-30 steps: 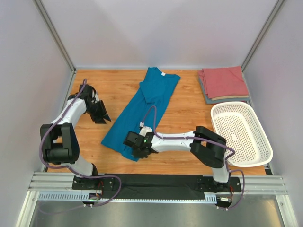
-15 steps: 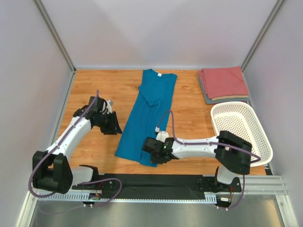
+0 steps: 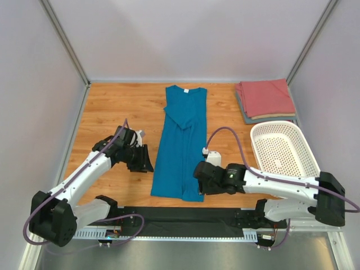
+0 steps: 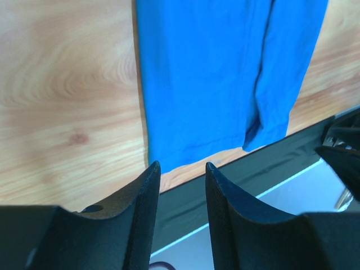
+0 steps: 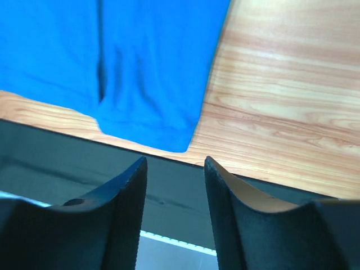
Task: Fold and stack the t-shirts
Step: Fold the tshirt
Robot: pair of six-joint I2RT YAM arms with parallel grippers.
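Wooden table (image 3: 121, 107), teal-blue t-shirt (image 3: 181, 143) laid out lengthwise (sleeves folded in). Left gripper (image 4: 181, 164) and right gripper (image 5: 174, 162) sit either side of its hem, both parted, empty.

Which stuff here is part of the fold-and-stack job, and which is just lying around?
Job:
- teal-blue cloth t-shirt, laid out lengthwise mid-table
- folded salmon-red t-shirt, far right
- folded grey-blue t-shirt, beneath the red one

Lying about:
- white perforated plastic basket, right side

teal-blue t-shirt (image 3: 181, 143): soft matt cloth | table (image 3: 118, 107): smooth grained wood | basket (image 3: 281, 125): perforated plastic
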